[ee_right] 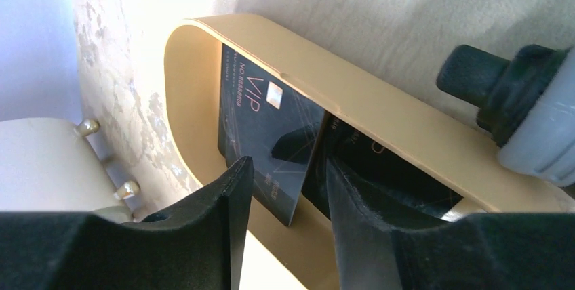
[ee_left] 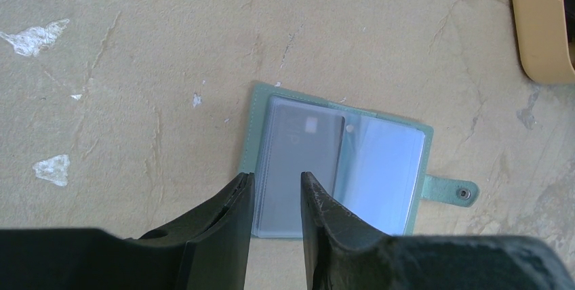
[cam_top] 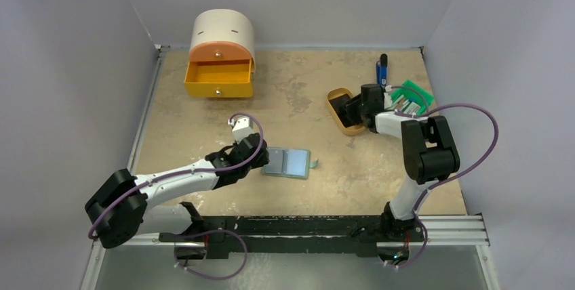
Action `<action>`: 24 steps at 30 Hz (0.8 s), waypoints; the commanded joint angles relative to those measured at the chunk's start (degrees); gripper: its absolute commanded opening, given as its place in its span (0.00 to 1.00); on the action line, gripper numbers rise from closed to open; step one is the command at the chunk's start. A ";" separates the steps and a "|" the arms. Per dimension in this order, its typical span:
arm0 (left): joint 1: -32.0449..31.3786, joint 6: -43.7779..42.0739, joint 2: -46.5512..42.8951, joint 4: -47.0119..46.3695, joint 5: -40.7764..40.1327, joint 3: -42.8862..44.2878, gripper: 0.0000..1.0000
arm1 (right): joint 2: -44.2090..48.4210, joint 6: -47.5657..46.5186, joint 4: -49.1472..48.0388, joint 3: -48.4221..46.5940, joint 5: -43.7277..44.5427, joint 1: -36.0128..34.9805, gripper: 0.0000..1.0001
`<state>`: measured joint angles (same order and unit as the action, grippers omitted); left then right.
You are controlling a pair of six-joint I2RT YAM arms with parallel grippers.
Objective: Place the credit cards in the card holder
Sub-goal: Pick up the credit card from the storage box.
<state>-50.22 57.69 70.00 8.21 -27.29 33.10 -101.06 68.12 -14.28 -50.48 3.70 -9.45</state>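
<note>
**Right hand [ee_right: 288, 168] at the tray, left hand [ee_left: 276, 181] above the open card holder [ee_left: 380, 161]**

On the mottled tan bench [cam_top: 325, 93], the smooth oval tray [ee_right: 380, 107] lies at 2 o'clock from the grey-green holder (flat, long axis 9 to 3 o'clock, one dark card behind its clouded left pocket). Glossy black credit cards [ee_right: 261, 134] lean in the tray at 9 o'clock of the nearer right hand, which stands half apart astride a card corner, unclamped. The left hand is narrowly parted and empty.
</note>
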 commanded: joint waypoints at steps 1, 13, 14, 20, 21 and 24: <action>0.25 -0.37 0.13 -1.52 -0.55 1.51 0.31 | -2.03 -0.32 1.66 -2.27 -0.26 0.45 0.50; 0.29 -0.11 0.22 -1.62 -0.57 1.00 0.31 | -2.56 0.10 2.88 -1.88 -0.56 0.58 0.33; 0.29 -0.12 0.27 -1.62 -0.57 1.01 0.31 | -2.30 0.15 2.67 -1.29 -0.52 0.59 0.32; 0.25 0.05 0.68 -2.00 -0.18 1.01 0.30 | -0.74 -0.07 2.07 0.90 -0.24 0.65 0.28; 0.24 0.07 0.74 -2.05 -0.10 1.08 0.30 | -0.46 -0.19 2.00 1.09 -0.21 0.66 0.28; 0.24 0.22 0.92 -2.23 0.17 1.05 0.30 | 0.21 -0.47 2.06 1.57 -0.08 0.67 0.28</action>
<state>-50.22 57.71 70.52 8.05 -27.24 33.10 -102.54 68.93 -16.19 -50.83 2.98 -8.97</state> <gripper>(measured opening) 0.304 0.285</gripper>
